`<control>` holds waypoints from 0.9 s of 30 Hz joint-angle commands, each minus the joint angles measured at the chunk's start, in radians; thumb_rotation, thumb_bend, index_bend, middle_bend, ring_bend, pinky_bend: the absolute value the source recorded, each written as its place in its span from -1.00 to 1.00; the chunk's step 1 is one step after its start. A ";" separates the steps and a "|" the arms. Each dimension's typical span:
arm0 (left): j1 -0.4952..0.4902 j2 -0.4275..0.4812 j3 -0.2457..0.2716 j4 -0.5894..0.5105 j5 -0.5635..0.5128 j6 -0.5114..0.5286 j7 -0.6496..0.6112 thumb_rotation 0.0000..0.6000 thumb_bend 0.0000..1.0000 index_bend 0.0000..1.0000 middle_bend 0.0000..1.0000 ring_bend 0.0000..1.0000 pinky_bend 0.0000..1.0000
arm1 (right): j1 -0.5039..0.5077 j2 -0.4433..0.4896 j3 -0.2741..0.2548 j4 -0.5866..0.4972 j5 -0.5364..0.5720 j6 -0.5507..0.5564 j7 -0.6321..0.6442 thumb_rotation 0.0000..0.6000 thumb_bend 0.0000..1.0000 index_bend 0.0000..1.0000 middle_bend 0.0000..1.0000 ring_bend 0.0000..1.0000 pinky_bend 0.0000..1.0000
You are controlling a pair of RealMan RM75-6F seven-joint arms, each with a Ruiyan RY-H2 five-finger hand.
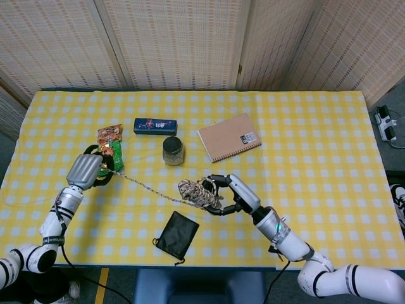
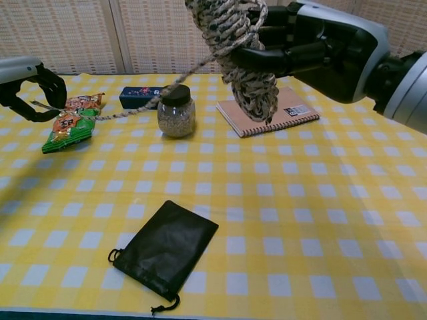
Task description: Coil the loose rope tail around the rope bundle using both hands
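Observation:
My right hand [image 1: 231, 193] [image 2: 313, 47] grips the rope bundle [image 1: 198, 193] [image 2: 237, 50], a thick speckled coil held up above the table's front middle. From the bundle the loose tail [image 1: 142, 185] [image 2: 143, 100] runs in a slack curve to the left. My left hand [image 1: 92, 170] [image 2: 27, 83] pinches the tail's end over the left side of the table, next to the snack packet [image 1: 109, 147] [image 2: 72, 120].
A glass jar [image 1: 172, 151] [image 2: 176, 110] stands just behind the tail. A blue box [image 1: 155, 125] [image 2: 137, 95] and a brown notebook [image 1: 229, 136] [image 2: 293, 113] lie further back. A black pouch [image 1: 176, 233] [image 2: 165, 250] lies near the front edge of the yellow checked table [image 1: 316, 145].

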 commanded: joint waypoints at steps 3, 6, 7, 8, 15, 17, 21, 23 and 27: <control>-0.030 -0.012 -0.027 0.020 -0.045 -0.021 0.052 1.00 0.05 0.36 0.11 -0.21 -0.70 | 0.013 0.036 -0.048 0.005 -0.050 0.000 0.023 1.00 0.27 0.71 0.39 0.45 0.29; -0.042 -0.009 -0.038 0.005 -0.047 -0.015 0.068 1.00 0.05 0.36 0.10 -0.22 -0.70 | 0.023 0.043 -0.065 0.008 -0.059 -0.007 0.010 1.00 0.27 0.71 0.39 0.45 0.29; -0.045 -0.007 -0.041 -0.002 -0.044 -0.011 0.073 1.00 0.05 0.36 0.10 -0.23 -0.70 | 0.027 0.043 -0.069 0.008 -0.057 -0.013 0.002 1.00 0.27 0.71 0.39 0.45 0.29; -0.049 -0.004 -0.044 -0.010 -0.040 -0.007 0.079 1.00 0.05 0.36 0.09 -0.23 -0.70 | 0.032 0.044 -0.072 0.007 -0.054 -0.021 -0.007 1.00 0.27 0.71 0.39 0.44 0.29; -0.082 0.029 -0.079 -0.111 0.029 0.063 0.134 1.00 0.05 0.36 0.08 -0.25 -0.69 | 0.093 0.038 -0.069 -0.028 0.027 -0.138 -0.135 1.00 0.27 0.71 0.39 0.46 0.29; -0.088 0.043 -0.091 -0.151 0.049 0.085 0.140 1.00 0.05 0.36 0.08 -0.25 -0.69 | 0.110 0.033 -0.060 -0.039 0.074 -0.178 -0.184 1.00 0.27 0.71 0.39 0.47 0.31; -0.096 0.073 -0.117 -0.251 0.110 0.146 0.144 1.00 0.05 0.36 0.07 -0.26 -0.69 | 0.146 -0.001 -0.029 -0.052 0.200 -0.244 -0.298 1.00 0.27 0.72 0.39 0.49 0.33; -0.096 0.085 -0.123 -0.304 0.145 0.174 0.140 1.00 0.05 0.36 0.06 -0.27 -0.69 | 0.163 -0.022 -0.013 -0.056 0.270 -0.267 -0.349 1.00 0.27 0.72 0.39 0.49 0.33; -0.095 0.095 -0.117 -0.382 0.221 0.220 0.148 1.00 0.05 0.36 0.04 -0.28 -0.70 | 0.194 -0.065 0.018 -0.054 0.401 -0.292 -0.433 1.00 0.27 0.72 0.40 0.50 0.34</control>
